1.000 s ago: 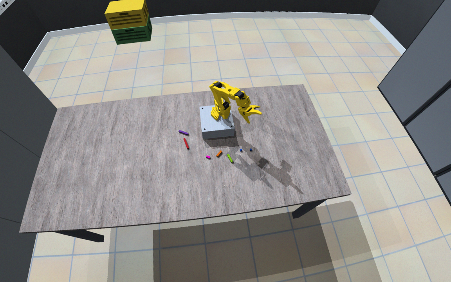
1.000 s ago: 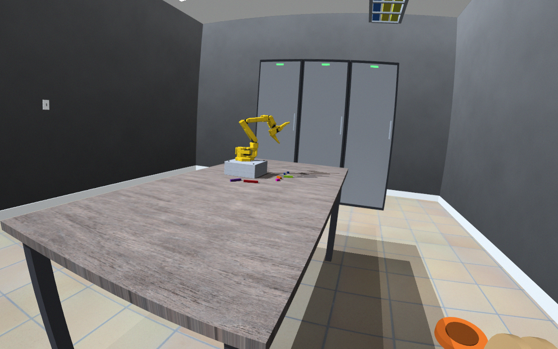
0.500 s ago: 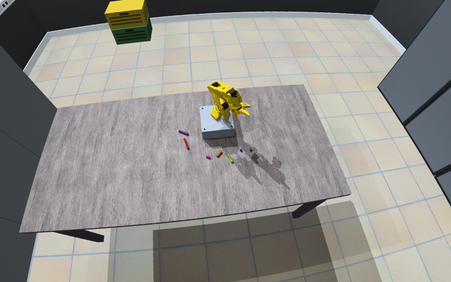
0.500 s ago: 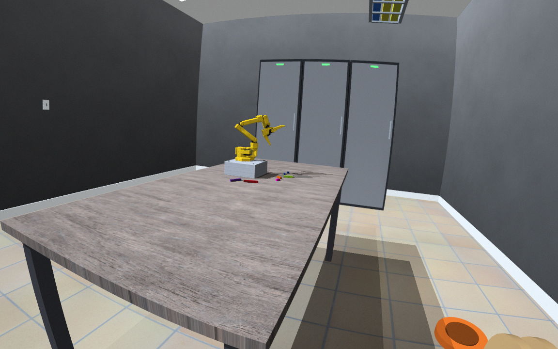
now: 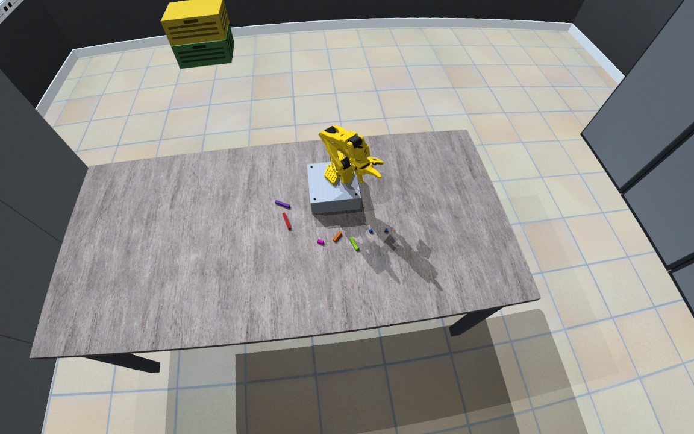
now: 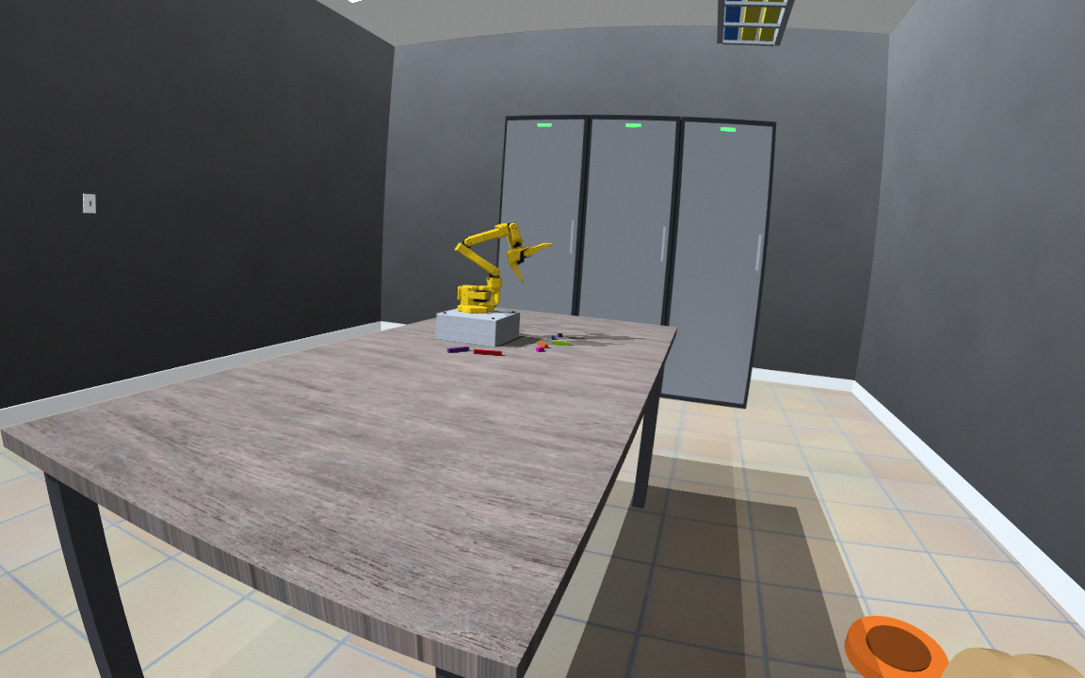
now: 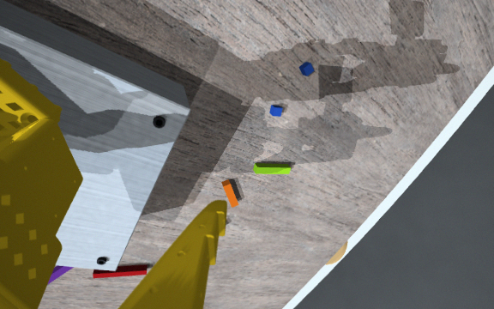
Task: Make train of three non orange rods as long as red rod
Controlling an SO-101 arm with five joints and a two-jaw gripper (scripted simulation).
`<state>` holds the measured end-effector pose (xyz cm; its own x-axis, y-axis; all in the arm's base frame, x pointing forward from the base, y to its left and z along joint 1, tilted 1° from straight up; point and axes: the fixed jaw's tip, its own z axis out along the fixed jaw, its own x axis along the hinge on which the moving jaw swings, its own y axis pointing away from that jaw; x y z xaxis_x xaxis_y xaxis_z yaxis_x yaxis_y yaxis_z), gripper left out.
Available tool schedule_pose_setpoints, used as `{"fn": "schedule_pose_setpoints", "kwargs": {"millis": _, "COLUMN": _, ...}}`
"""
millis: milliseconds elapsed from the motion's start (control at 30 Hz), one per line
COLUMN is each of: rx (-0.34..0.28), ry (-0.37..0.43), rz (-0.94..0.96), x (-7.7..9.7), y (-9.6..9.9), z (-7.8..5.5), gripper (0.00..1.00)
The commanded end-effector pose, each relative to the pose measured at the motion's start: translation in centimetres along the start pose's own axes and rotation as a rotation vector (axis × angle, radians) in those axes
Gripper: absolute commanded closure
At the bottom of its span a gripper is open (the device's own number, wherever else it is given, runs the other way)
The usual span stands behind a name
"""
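A dark-walled room with pale tiled flooring holds a long table (image 5: 177, 280) whose top shows a streaky grey wood grain. On it sits a brushed-metal block base (image 5: 333, 196) carrying the yellow arm, folded high above it. The gripper (image 5: 373, 165) hangs in the air over the base's right edge, its tapered fingers spread wide with nothing between them.

The rods are small square-section sticks lying flat and apart, in front of the base. The red rod (image 5: 286, 220) lies at the left, just near of the purple rod (image 5: 282, 203). Rightward come the short magenta rod (image 5: 320, 241), the orange rod (image 5: 337, 235), the lime rod (image 5: 353, 243) and two cube-like blue rods (image 5: 370, 231) (image 5: 386, 230) in the arm's shadow.
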<state>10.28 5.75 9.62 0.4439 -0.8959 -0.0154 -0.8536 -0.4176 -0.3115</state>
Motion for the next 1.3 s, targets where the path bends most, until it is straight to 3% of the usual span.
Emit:
{"fn": "schedule_pose_setpoints", "kwargs": {"millis": 0, "rx": -0.021, "ry": 0.003, "rz": 0.006, "x": 0.14, "y": 0.43, "z": 0.14, "gripper": 0.0}}
{"fn": "schedule_pose_setpoints", "kwargs": {"millis": 1267, "rx": -0.044, "ry": 0.007, "rz": 0.01, "x": 0.29, "y": 0.86, "z": 0.3, "gripper": 0.0}}
